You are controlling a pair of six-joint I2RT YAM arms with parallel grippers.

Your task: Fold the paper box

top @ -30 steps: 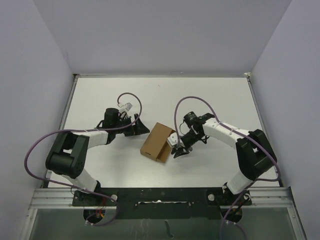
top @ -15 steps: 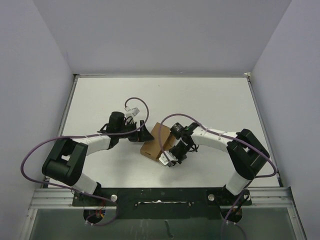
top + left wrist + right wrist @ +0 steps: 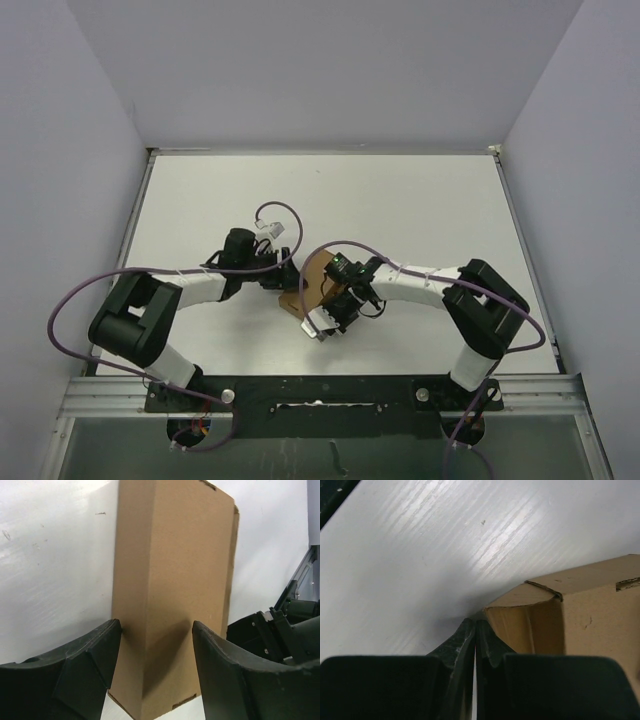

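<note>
Brown paper box (image 3: 170, 580) is straddled by released left end effector (image 3: 156, 626); its six-o'clock flap (image 3: 522, 596) likely needs tucking by clenched right end effector (image 3: 475, 630).

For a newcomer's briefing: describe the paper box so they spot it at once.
Find the white table, then look near its centre. The paper box lies there, flanked by the left gripper and the right gripper. It alone is plain brown cardboard; all around it is black, white or purple.
</note>
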